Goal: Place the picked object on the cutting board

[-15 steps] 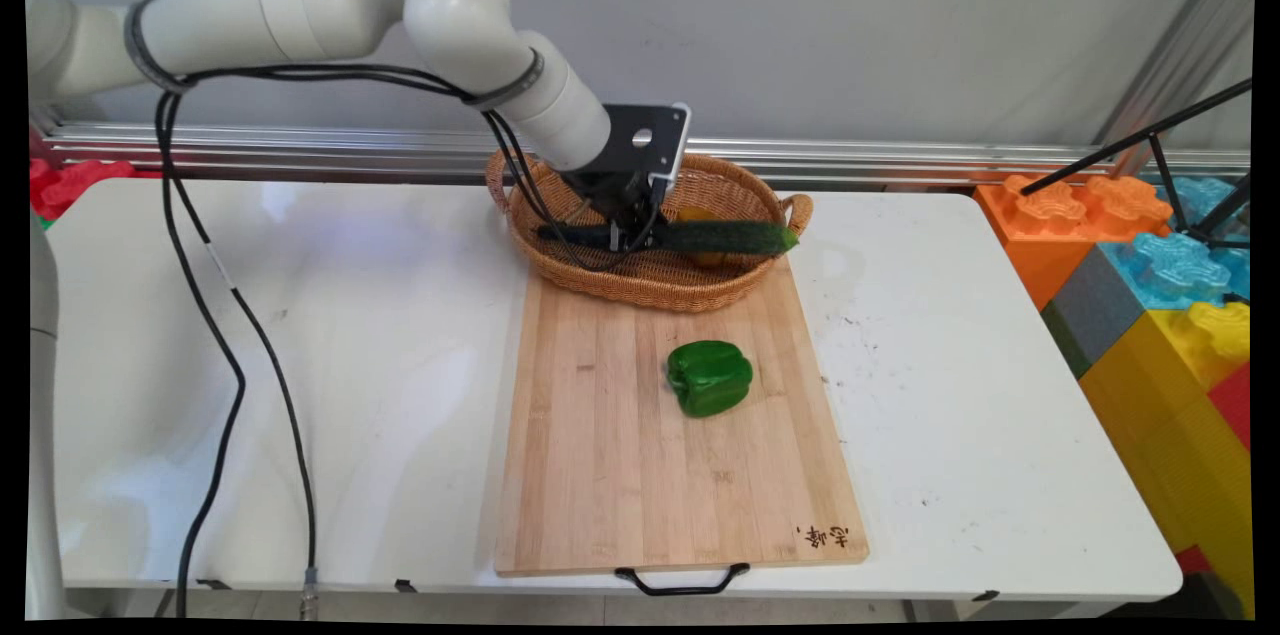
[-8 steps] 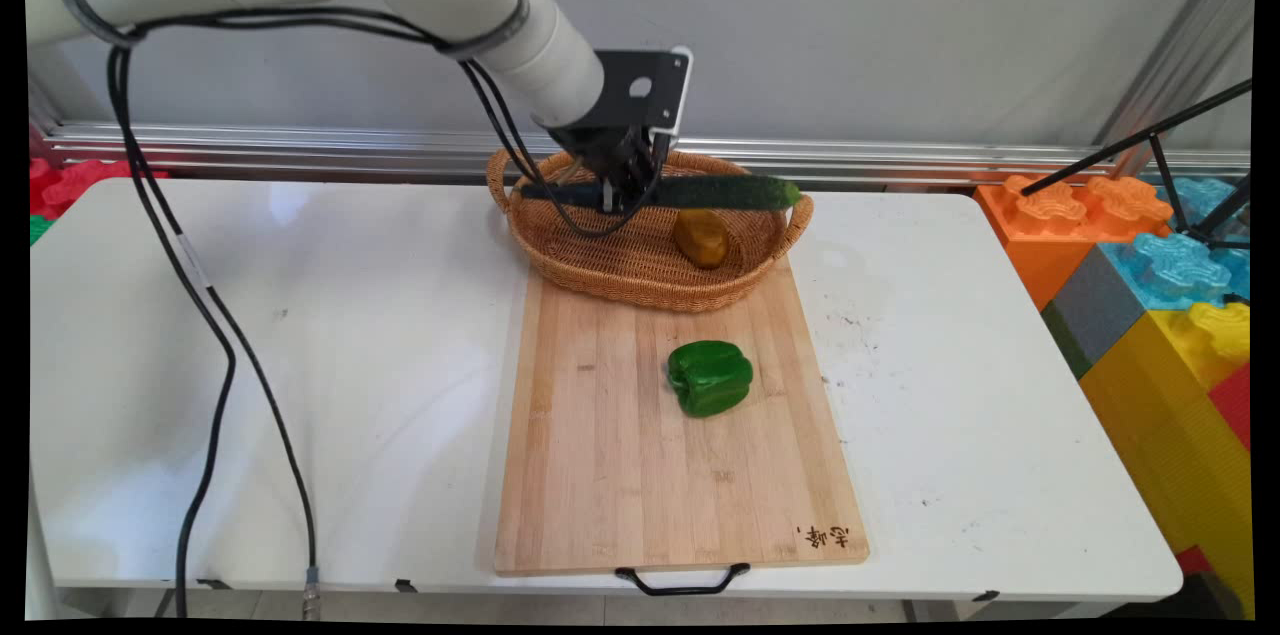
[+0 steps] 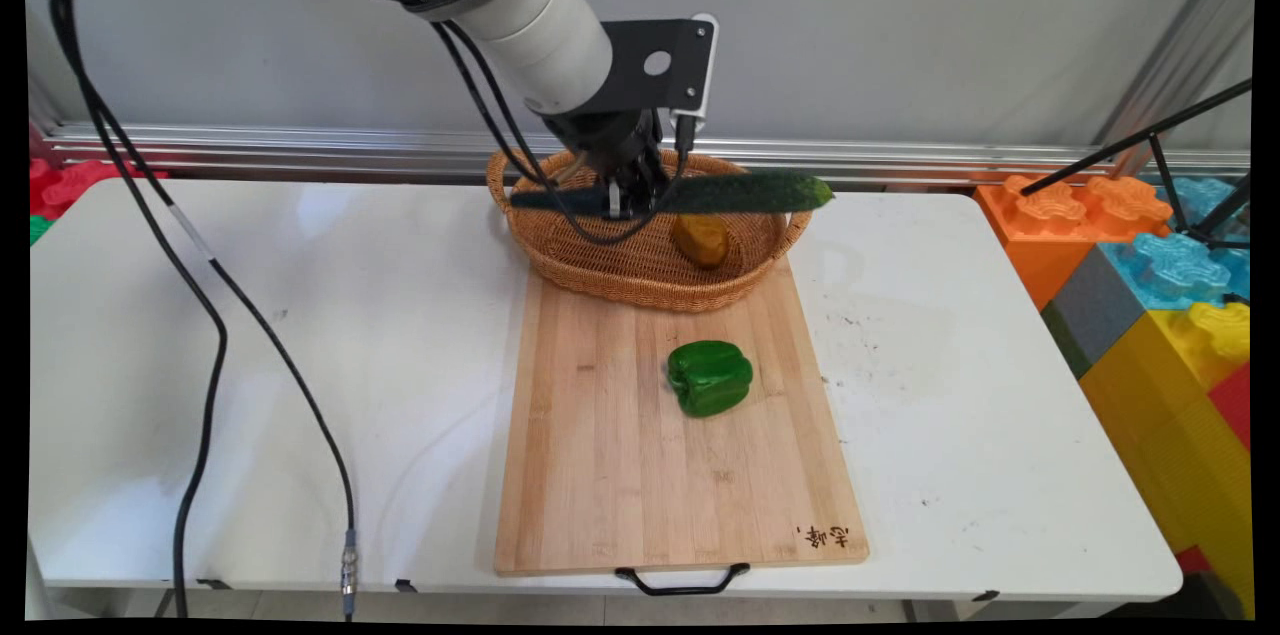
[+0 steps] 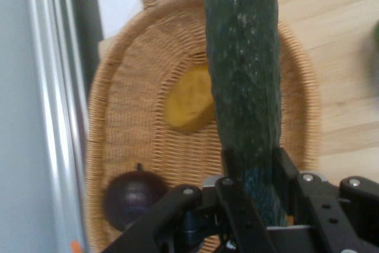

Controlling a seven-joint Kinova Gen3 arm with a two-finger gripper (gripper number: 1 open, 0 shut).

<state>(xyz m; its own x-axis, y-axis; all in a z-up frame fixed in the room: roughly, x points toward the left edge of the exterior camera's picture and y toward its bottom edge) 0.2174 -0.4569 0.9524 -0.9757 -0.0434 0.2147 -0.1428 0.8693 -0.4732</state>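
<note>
I have the gripper clamped on a cucumber, gripping it left of its middle so the long dark green end sticks out to the right, level, above the wicker basket. In the hand view the cucumber runs straight up from my fingers. Below it in the basket lie a yellowish potato and a dark purple round fruit. A green bell pepper sits on the cutting board, well apart.
</note>
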